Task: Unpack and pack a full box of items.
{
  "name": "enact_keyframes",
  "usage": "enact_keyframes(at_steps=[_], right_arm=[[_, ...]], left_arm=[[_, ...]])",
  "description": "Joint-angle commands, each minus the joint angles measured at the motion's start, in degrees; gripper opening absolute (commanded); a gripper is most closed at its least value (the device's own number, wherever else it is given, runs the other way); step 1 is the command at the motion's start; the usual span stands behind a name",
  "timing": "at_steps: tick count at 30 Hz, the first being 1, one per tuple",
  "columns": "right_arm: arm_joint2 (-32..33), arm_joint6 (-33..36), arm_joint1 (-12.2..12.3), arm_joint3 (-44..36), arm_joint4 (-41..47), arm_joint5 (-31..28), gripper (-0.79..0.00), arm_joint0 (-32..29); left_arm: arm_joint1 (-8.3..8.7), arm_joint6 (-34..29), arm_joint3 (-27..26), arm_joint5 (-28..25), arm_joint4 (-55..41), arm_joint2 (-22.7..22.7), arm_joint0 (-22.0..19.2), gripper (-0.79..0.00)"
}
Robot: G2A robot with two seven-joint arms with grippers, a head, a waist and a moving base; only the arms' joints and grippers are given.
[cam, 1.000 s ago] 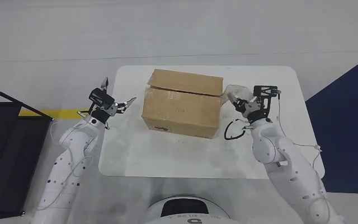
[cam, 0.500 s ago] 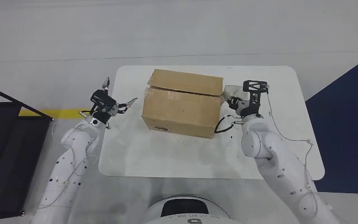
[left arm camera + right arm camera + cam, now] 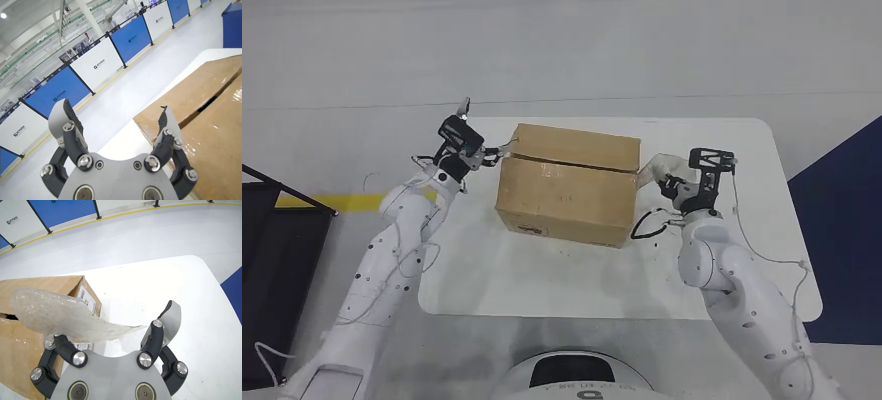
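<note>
Your left claw (image 3: 115, 106) gapes wide at a corner of the box (image 3: 567, 185), your right claw (image 3: 117, 315) wide beside it, tape (image 3: 56, 313) draped over one finger.

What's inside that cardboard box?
The contents are hidden: the box has its top flaps closed. Only a dark slit shows between them, too narrow to see through.
</note>
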Motion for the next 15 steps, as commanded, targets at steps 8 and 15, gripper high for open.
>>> enact_keyframes(at_steps=[8, 15], right_arm=[[2.1, -0.37, -0.5, -1.54, -0.1, 0.26, 0.0, -2.76], [-1.14, 2.56, -1.18, -2.69, -5.33, -0.19, 0.0, -0.66]], left_arm=[[-2.17, 3.36, 14.02, 3.5, 3.09, 8.01, -5.94, 0.0], [-2.45, 5.13, 16.1, 4.18, 3.1, 8.22, -6.07, 0.0]])
